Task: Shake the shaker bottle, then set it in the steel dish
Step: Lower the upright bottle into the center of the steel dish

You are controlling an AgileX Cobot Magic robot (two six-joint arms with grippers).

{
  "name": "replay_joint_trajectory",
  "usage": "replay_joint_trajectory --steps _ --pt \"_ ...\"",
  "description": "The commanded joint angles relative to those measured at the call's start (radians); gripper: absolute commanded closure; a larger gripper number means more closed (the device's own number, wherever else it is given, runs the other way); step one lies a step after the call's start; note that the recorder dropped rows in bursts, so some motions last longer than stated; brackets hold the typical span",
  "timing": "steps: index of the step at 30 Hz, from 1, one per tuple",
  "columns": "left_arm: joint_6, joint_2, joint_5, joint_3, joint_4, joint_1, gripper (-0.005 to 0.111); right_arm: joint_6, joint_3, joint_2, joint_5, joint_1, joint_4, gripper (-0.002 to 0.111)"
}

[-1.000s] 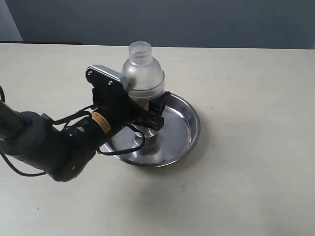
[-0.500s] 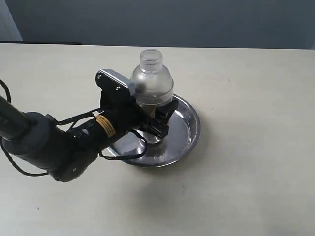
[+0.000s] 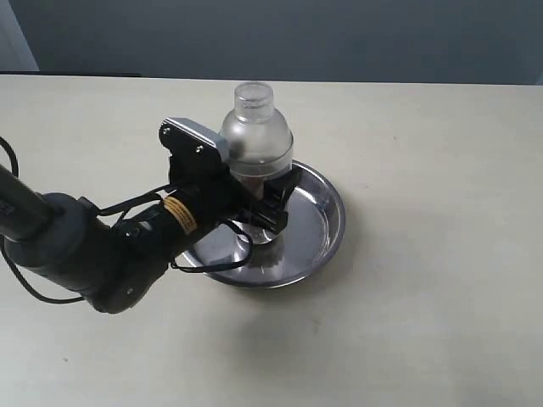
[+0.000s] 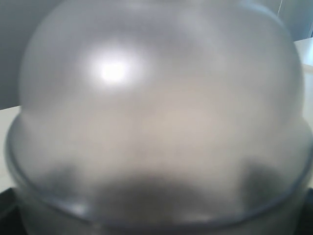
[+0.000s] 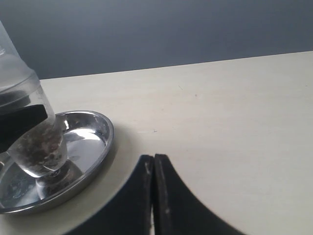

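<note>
A pale cream table (image 3: 424,322) fills most of the scene, its surface matte and smooth, with a tiny dark speck (image 3: 393,141) toward its far side. Behind the far edge stands a dark blue-grey wall (image 3: 356,38). A whitish strip (image 3: 13,38) shows at the exterior view's upper left corner.

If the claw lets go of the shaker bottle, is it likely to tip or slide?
Probably somewhat tippy: the shaker bottle is tall, with a wide dome over a narrow foot. Its grainy contents sit low, which likely steadies it. Smooth plastic on the shiny steel dish may slide easily.
</note>
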Motion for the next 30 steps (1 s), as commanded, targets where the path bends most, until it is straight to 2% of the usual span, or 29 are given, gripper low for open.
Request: replay_joint_trajectory --steps 1,7,14,25,30 --pt "-0.004 -0.006 -0.05 -0.008 0.0 0.0 0.036 -0.002 0.001 -0.004 -0.006 0.002 -0.004 0.109" --pt "0.018 -0.006 -0.049 -0.008 0.0 0.0 0.033 -0.002 0.001 -0.004 -0.006 0.002 -0.004 0.109" --pt "0.018 -0.006 -0.038 -0.008 0.041 0.0 0.037 -0.002 0.001 -0.004 -0.006 0.002 -0.004 0.109" --pt "0.003 -0.006 -0.05 -0.008 0.065 0.0 0.036 -0.002 0.001 -0.004 -0.006 0.002 -0.004 0.109" --pt "-0.049 -0.006 -0.05 -0.008 0.064 0.0 0.025 -0.002 0.001 -0.004 -0.006 0.002 -0.004 0.109"
